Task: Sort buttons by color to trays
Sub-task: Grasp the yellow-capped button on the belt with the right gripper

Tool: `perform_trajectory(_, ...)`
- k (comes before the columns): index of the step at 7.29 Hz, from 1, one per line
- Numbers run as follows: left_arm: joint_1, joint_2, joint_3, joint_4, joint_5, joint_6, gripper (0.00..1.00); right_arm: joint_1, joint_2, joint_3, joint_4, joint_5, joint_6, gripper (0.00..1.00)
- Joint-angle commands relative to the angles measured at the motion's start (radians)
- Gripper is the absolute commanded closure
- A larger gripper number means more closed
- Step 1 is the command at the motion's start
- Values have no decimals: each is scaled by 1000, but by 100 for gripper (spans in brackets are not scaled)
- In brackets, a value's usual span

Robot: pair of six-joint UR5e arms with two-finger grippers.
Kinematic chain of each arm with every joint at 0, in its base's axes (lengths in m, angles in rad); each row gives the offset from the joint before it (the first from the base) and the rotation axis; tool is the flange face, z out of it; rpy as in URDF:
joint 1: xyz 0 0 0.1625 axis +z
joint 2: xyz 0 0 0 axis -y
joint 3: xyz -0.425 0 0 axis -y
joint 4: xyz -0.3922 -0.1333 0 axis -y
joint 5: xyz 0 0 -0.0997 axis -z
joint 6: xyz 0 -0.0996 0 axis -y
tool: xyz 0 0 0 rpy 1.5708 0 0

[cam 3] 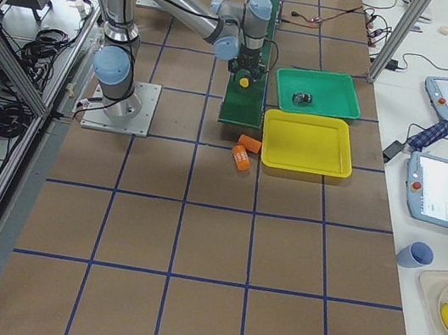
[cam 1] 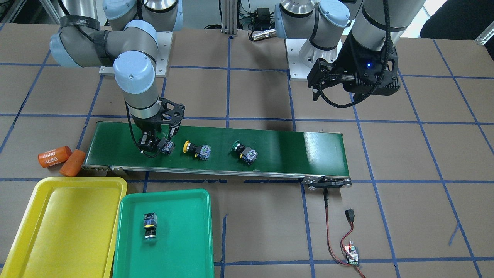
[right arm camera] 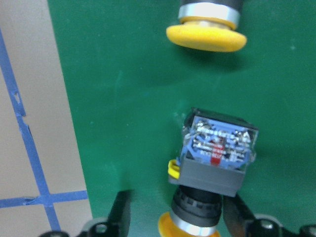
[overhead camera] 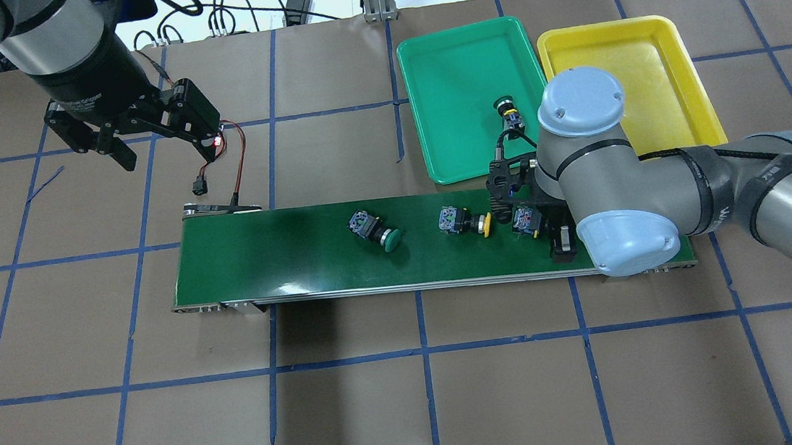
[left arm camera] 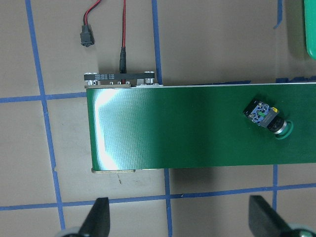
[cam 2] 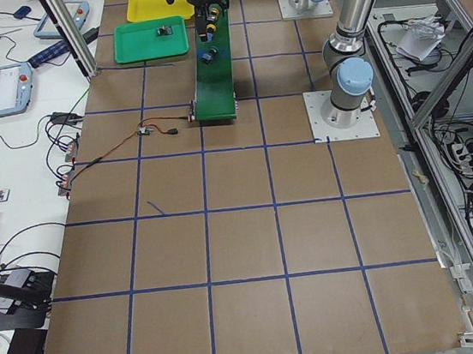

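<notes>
Right gripper [right arm camera: 177,219]: low on the belt [cam 1: 293,150], fingers [right arm camera: 121,215] apart on either side of a yellow button [right arm camera: 215,163] lying there; not clamped on it.
Left gripper [left arm camera: 178,217]: fingers spread wide, held nothing; hovered over the table [overhead camera: 385,412] by the belt's far end.
Second yellow button [cam 1: 197,149]: on its side on the belt, just beside the first.
Green button [cam 1: 244,151]: on the belt, near mid-length.
Other green button [cam 1: 149,227]: lay in the green tray [cam 1: 193,239].
Yellow tray [cam 1: 23,239]: just beside the green tray.
</notes>
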Motion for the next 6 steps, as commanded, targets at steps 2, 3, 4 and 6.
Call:
perform_trajectory(2,0,-1,3,3,0,0,0,-24,-4,-7,-7,-9,-5,100)
perform_trajectory(3,0,0,4,4,2,0,0,-61,-4,-29,-8,0,-6,100)
perform_trajectory(4,0,-13,22,4,2,0,0,-119,10,-111,13,10,-8,100)
perform_trajectory(6,0,-10,17,4,2,0,0,-216,179,-327,57,55,-31,100)
